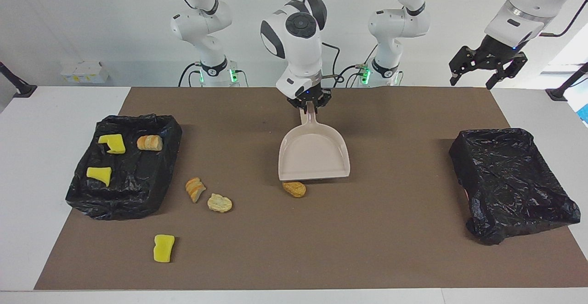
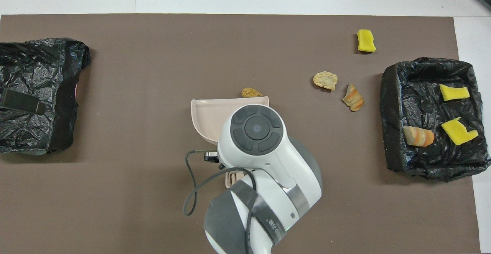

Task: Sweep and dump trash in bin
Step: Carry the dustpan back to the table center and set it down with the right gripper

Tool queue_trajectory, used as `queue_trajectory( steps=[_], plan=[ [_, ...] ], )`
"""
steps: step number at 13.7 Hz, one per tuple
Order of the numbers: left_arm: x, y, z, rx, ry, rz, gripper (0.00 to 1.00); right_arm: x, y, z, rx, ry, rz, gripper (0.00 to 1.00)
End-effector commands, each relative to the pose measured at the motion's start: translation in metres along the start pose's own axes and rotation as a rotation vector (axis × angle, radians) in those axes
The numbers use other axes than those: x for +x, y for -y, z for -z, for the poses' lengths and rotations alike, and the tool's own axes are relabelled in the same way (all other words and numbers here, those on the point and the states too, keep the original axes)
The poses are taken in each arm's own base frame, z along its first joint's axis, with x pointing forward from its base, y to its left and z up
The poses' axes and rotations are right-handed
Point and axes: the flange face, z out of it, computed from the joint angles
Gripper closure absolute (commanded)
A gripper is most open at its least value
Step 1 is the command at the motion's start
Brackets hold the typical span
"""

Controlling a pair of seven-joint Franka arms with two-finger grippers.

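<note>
right arm (image 2: pixel 261 158) enters from 6 o'clock, covering the near half of the beige dustpan (image 2: pixel 215 112). tan chunk (image 2: pixel 251 92) touching pan lip at 12. two bread scraps (image 2: pixel 325 80) (image 2: pixel 353 98) and yellow sponge (image 2: pixel 366 40) toward 2. lined bin (image 2: pixel 395 104) at 3 holds three pieces

- White table (image 1: pixel 55 111) under a brown mat (image 1: pixel 390 249).
- On the mat: a black-lined bin (image 1: pixel 151 189) toward each end edge, four scraps (image 1: pixel 164 248) loose, and a dustpan (image 1: pixel 313 157) mid-table.
</note>
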Motion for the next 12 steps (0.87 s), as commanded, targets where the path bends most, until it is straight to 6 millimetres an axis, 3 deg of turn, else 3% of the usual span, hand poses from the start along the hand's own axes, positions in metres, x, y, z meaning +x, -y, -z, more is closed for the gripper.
queue_trajectory(
  steps=[1, 5, 9, 12],
  plan=[
    [-0.008, 0.003, 0.001, 0.016, -0.003, -0.003, 0.0, -0.004, 0.018, -0.017, 0.02, 0.012, -0.028, 1.0],
    [-0.008, 0.003, 0.001, 0.016, -0.003, -0.003, 0.0, 0.013, 0.016, -0.055, -0.002, 0.016, -0.053, 1.0],
    [-0.008, 0.002, 0.001, 0.014, -0.004, -0.003, 0.0, 0.044, -0.006, -0.052, 0.024, -0.025, -0.088, 1.0],
    [-0.008, 0.003, 0.001, 0.016, -0.003, -0.003, 0.0, 0.068, -0.019, -0.071, 0.029, -0.08, -0.047, 1.0]
  ],
)
